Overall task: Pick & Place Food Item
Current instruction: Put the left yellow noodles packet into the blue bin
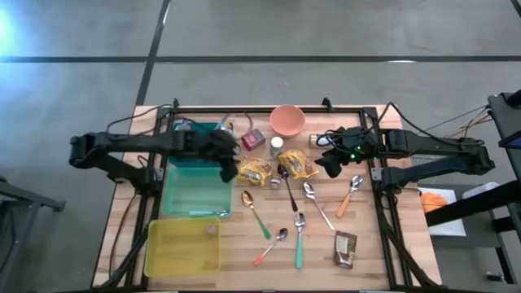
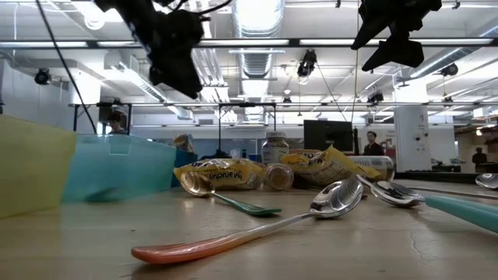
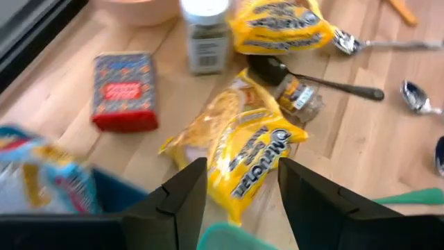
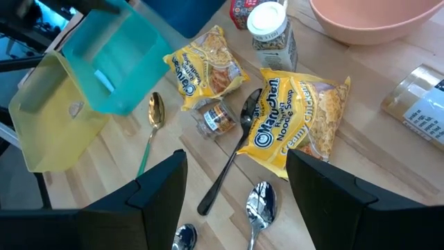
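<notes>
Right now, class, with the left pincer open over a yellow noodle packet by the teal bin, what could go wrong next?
1. The left pincer hovers above the noodle packet, which lies close to the teal bin; a descending finger might strike the bin's wall.
2. A small jar and a black spoon lie close beside the packet; lifting it could perhaps drag or roll them.

A blue packet (image 3: 38, 177) is showing blurred at the left wrist view's edge, its print unreadable. The pink bowl (image 4: 374, 19) is running off the right wrist view's top edge. A small jar (image 1: 289, 173) is lying beside a black spoon (image 1: 287, 183). Distant people in the low view are appearing too small to make out.
</notes>
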Tool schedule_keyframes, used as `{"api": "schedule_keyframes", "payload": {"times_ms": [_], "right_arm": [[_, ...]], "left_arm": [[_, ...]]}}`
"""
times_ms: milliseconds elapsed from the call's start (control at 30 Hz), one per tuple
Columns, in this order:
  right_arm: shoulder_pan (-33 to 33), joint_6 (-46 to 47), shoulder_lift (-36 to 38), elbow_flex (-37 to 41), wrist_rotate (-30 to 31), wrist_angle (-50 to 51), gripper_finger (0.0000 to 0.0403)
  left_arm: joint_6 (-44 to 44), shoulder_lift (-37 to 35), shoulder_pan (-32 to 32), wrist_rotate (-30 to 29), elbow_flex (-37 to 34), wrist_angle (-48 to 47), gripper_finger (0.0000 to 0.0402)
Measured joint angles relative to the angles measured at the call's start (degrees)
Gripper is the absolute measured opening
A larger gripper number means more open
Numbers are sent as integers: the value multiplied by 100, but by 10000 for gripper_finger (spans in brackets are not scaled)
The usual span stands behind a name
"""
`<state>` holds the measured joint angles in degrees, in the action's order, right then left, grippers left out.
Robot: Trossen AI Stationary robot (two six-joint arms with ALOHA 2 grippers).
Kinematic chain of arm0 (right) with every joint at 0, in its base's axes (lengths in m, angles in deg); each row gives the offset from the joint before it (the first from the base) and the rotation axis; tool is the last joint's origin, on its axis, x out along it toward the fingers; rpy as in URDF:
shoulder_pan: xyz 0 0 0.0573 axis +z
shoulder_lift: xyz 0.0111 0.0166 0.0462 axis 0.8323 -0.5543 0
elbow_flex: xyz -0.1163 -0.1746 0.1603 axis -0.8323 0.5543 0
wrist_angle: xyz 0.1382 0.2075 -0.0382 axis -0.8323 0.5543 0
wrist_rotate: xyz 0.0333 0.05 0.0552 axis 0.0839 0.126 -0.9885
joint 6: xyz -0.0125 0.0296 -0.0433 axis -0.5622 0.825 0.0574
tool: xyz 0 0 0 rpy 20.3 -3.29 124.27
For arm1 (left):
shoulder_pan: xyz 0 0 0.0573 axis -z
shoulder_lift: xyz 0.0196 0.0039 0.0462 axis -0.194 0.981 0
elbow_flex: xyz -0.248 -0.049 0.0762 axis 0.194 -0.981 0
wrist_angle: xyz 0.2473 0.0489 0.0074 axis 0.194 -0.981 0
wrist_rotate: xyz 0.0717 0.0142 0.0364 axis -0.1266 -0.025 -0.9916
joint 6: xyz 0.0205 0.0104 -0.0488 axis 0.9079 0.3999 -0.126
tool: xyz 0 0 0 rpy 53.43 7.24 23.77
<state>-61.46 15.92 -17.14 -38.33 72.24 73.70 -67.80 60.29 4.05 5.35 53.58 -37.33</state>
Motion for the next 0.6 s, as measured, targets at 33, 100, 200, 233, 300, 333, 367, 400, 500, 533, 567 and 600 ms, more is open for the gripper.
{"api": "schedule_keyframes", "payload": {"times_ms": [33,100,200,233,300,333,367,400,500,533,567,600], "right_arm": [[0,-1,0,0,0,0,241],[0,2,0,0,0,0,241],[1,2,0,0,-1,1,241],[2,2,0,1,0,4,241],[2,4,0,0,0,5,241],[0,2,0,0,0,7,241],[0,2,0,0,0,11,241],[2,4,0,0,-2,15,241],[0,-22,-1,0,0,16,241],[2,-52,0,0,-2,17,241],[1,-60,0,0,-1,20,241],[0,-73,-1,0,0,18,241]], "left_arm": [[67,165,94,-47,113,0,186],[122,513,241,-109,358,-7,187],[313,1061,396,-189,746,-51,187],[389,1247,443,-199,880,-59,187],[505,1605,530,-211,1137,-63,187],[542,1768,572,-211,1267,-66,187],[557,1936,610,-238,1385,-79,187],[564,2089,642,-290,1494,-100,187],[573,2469,707,-365,1756,-146,187],[573,2561,723,-373,1799,-140,187],[573,2648,738,-387,1830,-155,187],[571,2712,754,-389,1853,-153,187]]}}
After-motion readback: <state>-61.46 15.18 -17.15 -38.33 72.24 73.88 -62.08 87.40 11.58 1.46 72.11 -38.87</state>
